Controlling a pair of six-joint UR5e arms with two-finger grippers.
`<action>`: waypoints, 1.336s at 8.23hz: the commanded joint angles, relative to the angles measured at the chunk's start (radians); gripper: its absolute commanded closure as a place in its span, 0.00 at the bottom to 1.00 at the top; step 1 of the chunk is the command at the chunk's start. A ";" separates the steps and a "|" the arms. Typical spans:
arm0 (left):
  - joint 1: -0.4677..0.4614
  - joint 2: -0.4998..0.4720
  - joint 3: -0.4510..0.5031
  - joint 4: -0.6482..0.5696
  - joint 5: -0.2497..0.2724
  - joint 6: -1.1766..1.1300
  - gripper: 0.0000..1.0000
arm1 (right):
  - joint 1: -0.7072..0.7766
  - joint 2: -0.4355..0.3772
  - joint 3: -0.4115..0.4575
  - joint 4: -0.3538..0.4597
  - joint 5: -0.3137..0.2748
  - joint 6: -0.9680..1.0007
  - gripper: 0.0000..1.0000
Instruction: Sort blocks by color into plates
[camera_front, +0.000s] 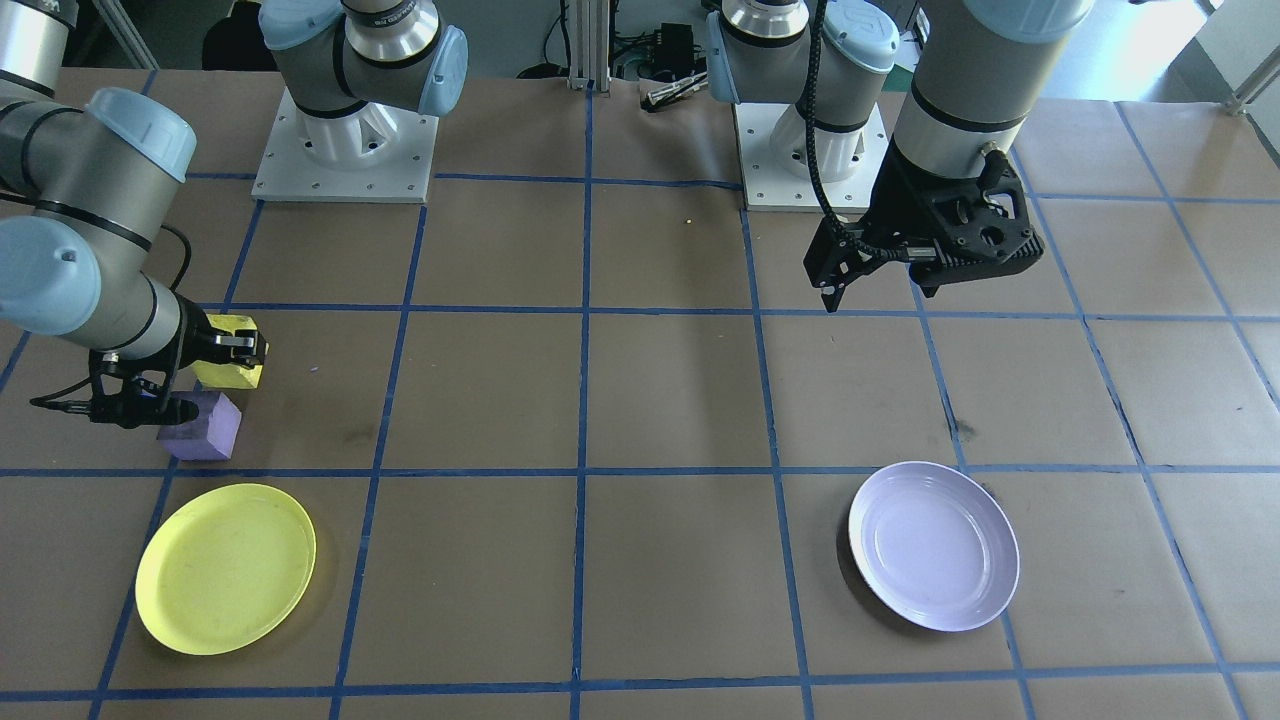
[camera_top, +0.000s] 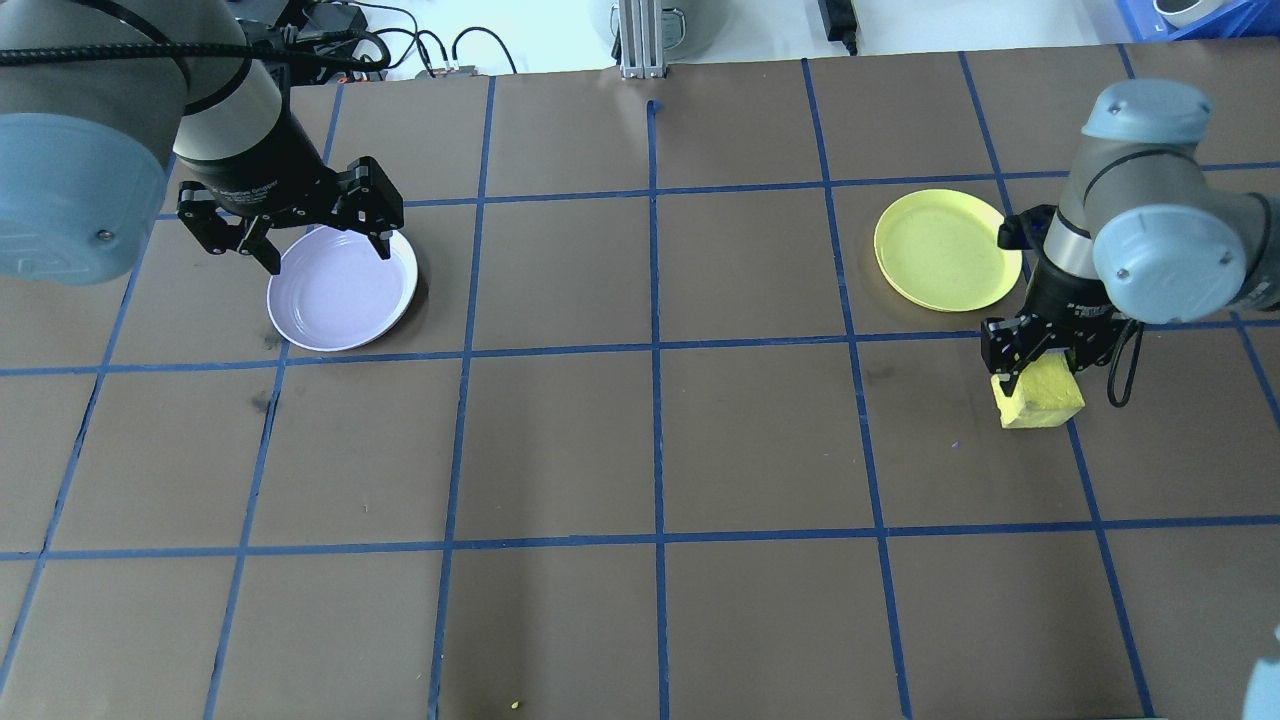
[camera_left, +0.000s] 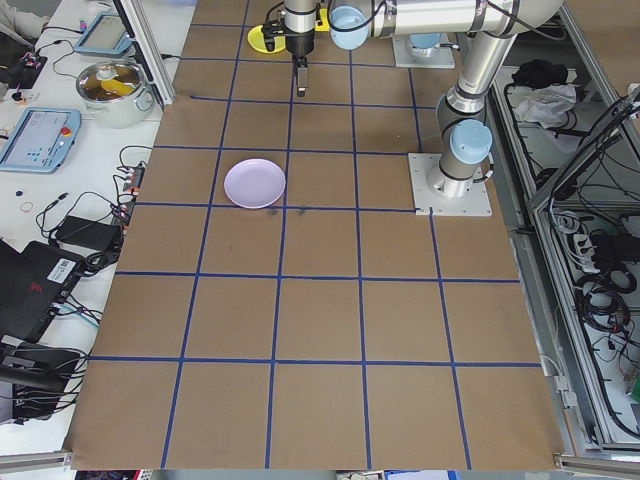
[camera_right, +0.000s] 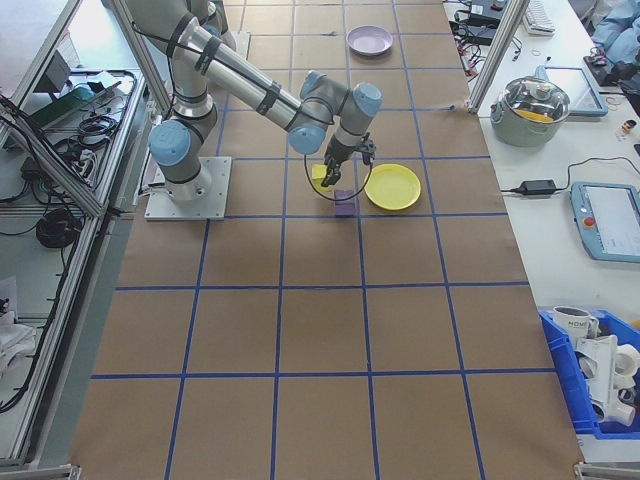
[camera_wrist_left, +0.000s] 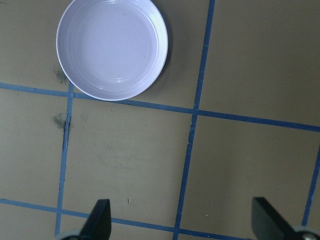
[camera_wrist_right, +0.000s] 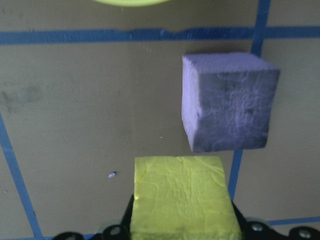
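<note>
My right gripper (camera_top: 1038, 370) is shut on the yellow block (camera_top: 1040, 398), which fills the bottom of the right wrist view (camera_wrist_right: 182, 200). The purple block (camera_front: 200, 425) rests on the table just beside it, toward the yellow plate (camera_front: 225, 567); the right arm hides it in the overhead view. Both plates are bare. On the other side of the table, my left gripper (camera_top: 328, 256) hangs open with nothing in it, above the near rim of the lavender plate (camera_top: 342, 292). That plate lies ahead of its fingers (camera_wrist_left: 100, 220) in the left wrist view.
Brown paper with a blue tape grid covers the table. The arms' white base plates (camera_front: 345, 160) stand at the robot's edge. A side bench along the far edge holds a pot (camera_right: 540, 105), a tablet (camera_right: 605, 220) and a blue bin (camera_right: 600, 375).
</note>
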 joint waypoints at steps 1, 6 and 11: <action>-0.001 -0.001 -0.002 0.000 0.000 0.000 0.00 | 0.045 0.163 -0.283 0.034 0.035 0.020 0.72; -0.001 -0.005 -0.002 0.000 0.000 0.000 0.00 | 0.107 0.414 -0.509 -0.046 0.090 0.002 0.54; -0.001 -0.006 -0.002 0.005 0.000 0.002 0.00 | 0.063 0.324 -0.494 0.094 0.072 -0.080 0.00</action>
